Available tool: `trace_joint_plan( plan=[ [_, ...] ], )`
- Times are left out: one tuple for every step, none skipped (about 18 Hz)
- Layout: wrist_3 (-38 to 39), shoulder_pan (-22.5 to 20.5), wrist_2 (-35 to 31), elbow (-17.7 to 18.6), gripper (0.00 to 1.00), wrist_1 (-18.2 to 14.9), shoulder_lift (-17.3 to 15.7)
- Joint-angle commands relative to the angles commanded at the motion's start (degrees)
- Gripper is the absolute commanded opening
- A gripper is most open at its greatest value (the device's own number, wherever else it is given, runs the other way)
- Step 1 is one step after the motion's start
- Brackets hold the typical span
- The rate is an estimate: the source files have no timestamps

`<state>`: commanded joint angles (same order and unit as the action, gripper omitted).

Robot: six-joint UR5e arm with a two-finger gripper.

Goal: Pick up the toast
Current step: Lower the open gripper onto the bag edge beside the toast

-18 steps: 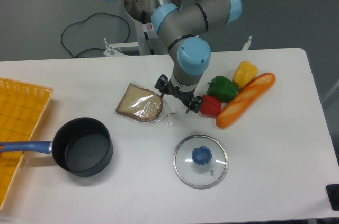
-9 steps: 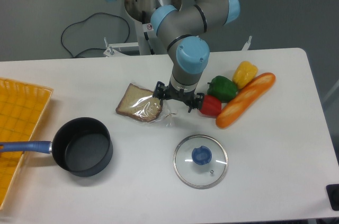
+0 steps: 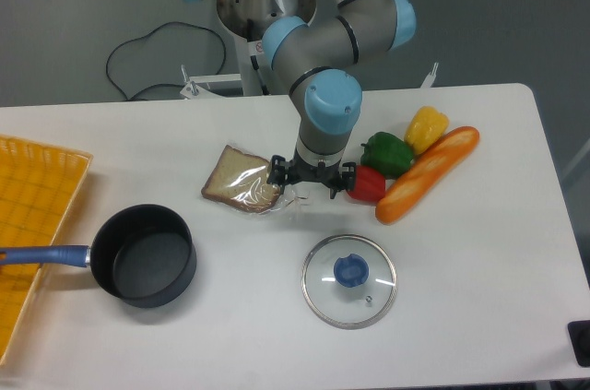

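The toast [image 3: 241,179] is a brown slice in crinkly clear wrap, lying flat on the white table left of centre. My gripper [image 3: 311,176] hangs from the arm just right of the toast, low over the table. Its fingers are spread wide: the left fingertip [image 3: 277,169] sits at the toast's right edge, the right one near the red pepper. The gripper is open and holds nothing. Loose wrap trails beneath it.
A red pepper [image 3: 366,184], green pepper [image 3: 387,152], yellow pepper [image 3: 426,127] and an orange baguette [image 3: 427,174] lie close to the right. A glass lid [image 3: 349,280] lies in front. A black pot [image 3: 145,254] and a yellow tray [image 3: 32,224] are at the left.
The gripper has turned about its wrist so the fingers now line up level, and it has shifted slightly toward the front. The toast has not moved.
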<state>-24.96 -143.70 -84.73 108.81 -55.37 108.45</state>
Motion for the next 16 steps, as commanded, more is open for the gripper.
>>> trace_joint_plan(
  plan=[
    [0.09,0.00,0.00,-0.09,1.00,0.09,0.18],
    [0.09,-0.09,0.00,-0.09,1.00,0.00,0.35],
    [0.09,-0.09,0.00,-0.09,1.00,0.00,0.44],
    [0.09,-0.09,0.00,0.00,1.00,0.00,0.44],
    [0.09,-0.09,-0.09,0.09,1.00,0.00,0.44],
    [0.09,-0.09,-0.09,0.17,1.00,0.00,0.44],
    [0.09,0.00,-0.44,0.26,1.00,0.00,0.44],
    [0.09,0.00,-1.05,0.44,1.00,0.00,0.53],
    [0.18,0.00,-1.49,0.53,1.00,0.09,0.88],
    [0.26,0.26,-1.67,0.61,1.00,0.35,0.97],
    [0.61,0.61,-1.76,0.61,1.00,0.96,1.32],
    [1.31,0.70,-1.85,0.61,1.00,1.14,1.58],
    [1.67,0.70,-1.93,0.61,1.00,1.14,1.67],
    [1.84,0.70,-2.02,0.61,1.00,1.23,1.76],
    [2.11,0.70,-2.02,0.61,1.00,1.14,1.76],
    [2.20,0.70,-2.02,0.61,1.00,1.23,1.85]
  ],
)
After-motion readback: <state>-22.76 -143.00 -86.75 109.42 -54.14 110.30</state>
